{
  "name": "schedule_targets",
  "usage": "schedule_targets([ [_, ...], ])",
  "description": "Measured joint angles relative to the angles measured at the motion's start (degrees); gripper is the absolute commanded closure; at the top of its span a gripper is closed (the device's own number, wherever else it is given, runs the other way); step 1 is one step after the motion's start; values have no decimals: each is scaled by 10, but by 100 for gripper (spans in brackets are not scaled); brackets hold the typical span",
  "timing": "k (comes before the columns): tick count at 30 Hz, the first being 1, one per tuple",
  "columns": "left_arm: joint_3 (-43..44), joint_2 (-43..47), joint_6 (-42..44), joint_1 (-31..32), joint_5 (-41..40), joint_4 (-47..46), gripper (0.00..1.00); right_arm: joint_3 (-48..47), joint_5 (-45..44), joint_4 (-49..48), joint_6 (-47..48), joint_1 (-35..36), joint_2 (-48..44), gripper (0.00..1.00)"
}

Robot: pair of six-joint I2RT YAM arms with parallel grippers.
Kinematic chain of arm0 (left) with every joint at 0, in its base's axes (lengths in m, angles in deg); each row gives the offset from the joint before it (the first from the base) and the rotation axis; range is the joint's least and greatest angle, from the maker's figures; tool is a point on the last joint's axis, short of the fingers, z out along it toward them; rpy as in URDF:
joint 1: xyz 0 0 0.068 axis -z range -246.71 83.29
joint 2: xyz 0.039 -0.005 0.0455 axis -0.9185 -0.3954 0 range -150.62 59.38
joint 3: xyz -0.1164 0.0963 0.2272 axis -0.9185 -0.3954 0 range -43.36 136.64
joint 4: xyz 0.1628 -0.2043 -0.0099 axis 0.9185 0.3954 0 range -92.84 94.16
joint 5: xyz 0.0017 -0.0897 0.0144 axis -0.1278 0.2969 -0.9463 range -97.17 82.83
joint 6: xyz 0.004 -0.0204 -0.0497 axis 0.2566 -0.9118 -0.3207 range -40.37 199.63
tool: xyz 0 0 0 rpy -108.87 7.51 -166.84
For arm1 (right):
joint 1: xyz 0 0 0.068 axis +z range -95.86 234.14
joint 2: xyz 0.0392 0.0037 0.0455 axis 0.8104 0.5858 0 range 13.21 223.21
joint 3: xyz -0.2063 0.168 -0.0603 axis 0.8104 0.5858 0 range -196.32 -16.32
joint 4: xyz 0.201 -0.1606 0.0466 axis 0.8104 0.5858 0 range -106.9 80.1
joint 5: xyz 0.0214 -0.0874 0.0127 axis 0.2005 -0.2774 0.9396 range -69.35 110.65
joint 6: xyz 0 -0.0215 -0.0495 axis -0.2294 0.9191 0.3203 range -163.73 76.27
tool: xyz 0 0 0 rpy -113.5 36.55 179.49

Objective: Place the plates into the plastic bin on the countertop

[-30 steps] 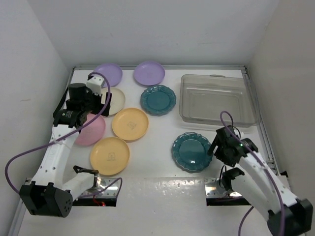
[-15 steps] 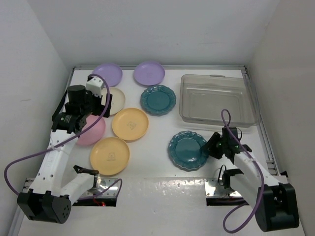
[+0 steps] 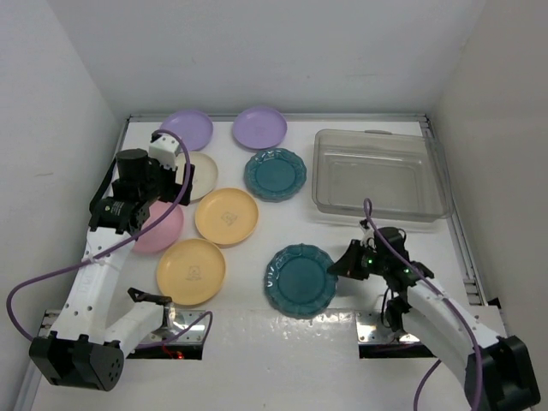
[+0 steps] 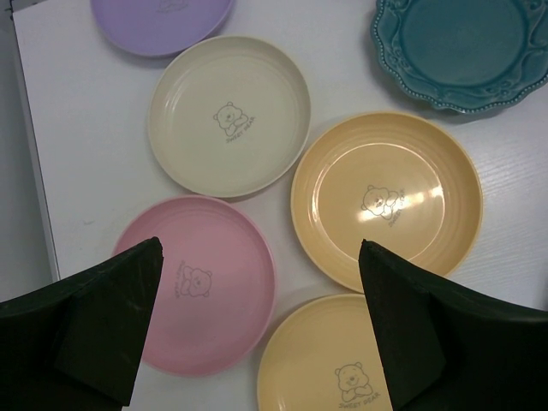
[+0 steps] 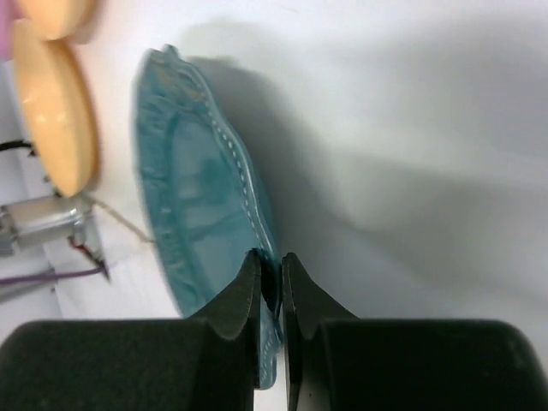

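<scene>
Lab test cell, white walls (image 3: 274,60), white countertop (image 3: 282,224)

Two teal plates (image 3: 275,174) (image 3: 300,280), two lavender plates (image 3: 190,128) (image 3: 259,127), two yellow-orange plates (image 3: 226,216) (image 3: 190,271). One cream plate (image 3: 202,175), one pink plate (image 3: 163,229). One clear bin (image 3: 377,134).

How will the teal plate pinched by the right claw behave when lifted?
The teal plate looks rigid, so it should lift without bending. The right claw pinches only its thin scalloped rim, so it may droop or pivot. Its smooth-looking surface could let it slip.

Plates (image 3: 227,216) crowd the left countertop (image 3: 282,224); the middle strip seems bare.
</scene>
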Motion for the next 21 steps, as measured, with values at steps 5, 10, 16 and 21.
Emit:
schedule_targets([
  [5,0,-1,0,-1,-2,2,3,-97,7,14,2,47,10,100],
  [10,2,-7,1,-4,-4,3,3,-193,-27,24,-2,101,74,100],
  [16,2,-12,1,-8,-5,4,3,-316,-49,17,-24,116,164,100],
  [21,3,-13,3,-9,-8,5,3,-388,-52,-16,-49,97,218,100],
])
